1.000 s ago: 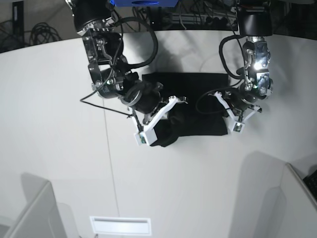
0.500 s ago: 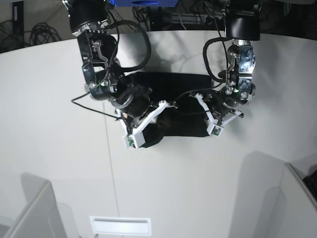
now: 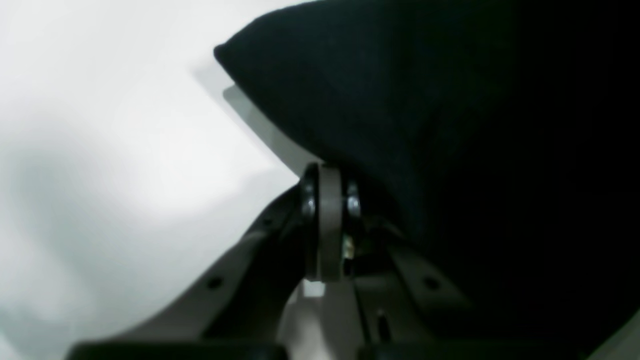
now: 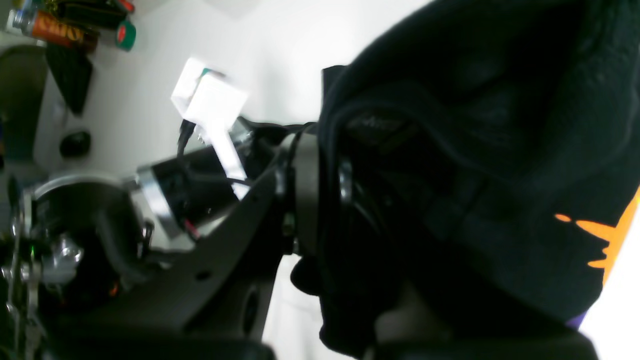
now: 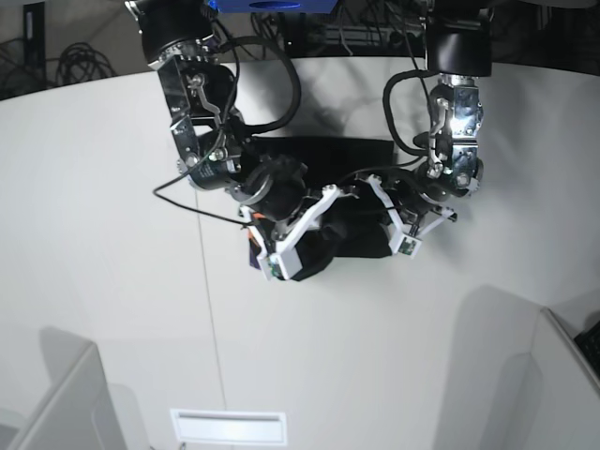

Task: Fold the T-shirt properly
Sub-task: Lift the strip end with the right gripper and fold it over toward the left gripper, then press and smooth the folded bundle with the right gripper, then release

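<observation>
At frame centre of the base view, the T-shirt (image 5: 352, 202) lies bunched on the white table (image 5: 103, 244). Right gripper (image 5: 298, 234), left of centre, is clamped on a lifted plain black fold, orange print showing on the layer below. Left gripper (image 5: 405, 225), right of centre, is closed on the black cloth's edge.

T-shirt (image 4: 475, 150) black – orange print, purple edge; table (image 5: 112, 244) white.
</observation>
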`<state>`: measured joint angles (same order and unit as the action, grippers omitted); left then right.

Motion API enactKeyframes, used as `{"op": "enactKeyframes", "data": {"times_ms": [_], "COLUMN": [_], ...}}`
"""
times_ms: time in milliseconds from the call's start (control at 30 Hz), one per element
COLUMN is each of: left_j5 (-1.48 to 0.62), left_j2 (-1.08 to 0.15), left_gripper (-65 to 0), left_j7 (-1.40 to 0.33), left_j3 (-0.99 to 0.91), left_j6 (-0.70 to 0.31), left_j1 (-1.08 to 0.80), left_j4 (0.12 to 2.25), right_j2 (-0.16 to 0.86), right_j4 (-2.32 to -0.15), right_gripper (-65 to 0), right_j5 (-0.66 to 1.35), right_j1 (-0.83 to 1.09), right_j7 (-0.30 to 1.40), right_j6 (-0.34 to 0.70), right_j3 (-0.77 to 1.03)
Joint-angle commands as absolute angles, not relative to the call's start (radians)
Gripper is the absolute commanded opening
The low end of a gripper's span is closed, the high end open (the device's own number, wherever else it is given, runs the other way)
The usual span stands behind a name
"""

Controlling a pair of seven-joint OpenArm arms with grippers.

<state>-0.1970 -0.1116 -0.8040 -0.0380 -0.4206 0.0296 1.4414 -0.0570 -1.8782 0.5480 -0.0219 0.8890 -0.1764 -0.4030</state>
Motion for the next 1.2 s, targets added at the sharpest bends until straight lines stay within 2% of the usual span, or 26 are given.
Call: {"op": "enactKeyframes", "data": {"times_ms": [0,300,533,633,967,1167], "left_j5": [-0.183,-0.182,-0.191,-0.191,-0.193,-0.193], "left_j2": [-0.117,-0.183,-0.232,-0.254,-0.303,-0.303], "left_gripper": [-65.0,-65.0,-65.0,-65.0,-65.0,-65.0], "left_j7": [-0.857,-0.858,-0.943,-0.943,-0.938,-0.944], "left_j3": [-0.038,-0.197,-0.358,-0.389,-0.447,-0.585], "left_j6": [-0.429,-0.429,-0.433,-0.433,-0.435,-0.573], "left_j1": [0.024,-0.05,-0.114,-0.133,-0.22,-0.234], "left_j4": [1.443,1.587,1.655,1.667,1.667,1.659], "right_j2": [-0.079,-0.104,-0.113,-0.111,-0.111,-0.116], "right_j4": [-1.89,-1.799,-1.758,-1.719,-1.649,-1.578], "right_gripper": [-65.0,-65.0,-65.0,-65.0,-65.0,-65.0], "right_j5": [0.567,0.567,0.567,0.567,0.568,0.576], "right_j1": [-0.047,-0.073,-0.094,-0.111,-0.117,-0.127], "right_j7": [0.858,0.825,0.803,0.765,0.74,0.74], "right_j6": [-0.166,-0.166,-0.191,-0.246,-0.254,-0.254], "right_j3": [-0.415,-0.426,-0.487,-0.541,-0.558,-0.558]}}
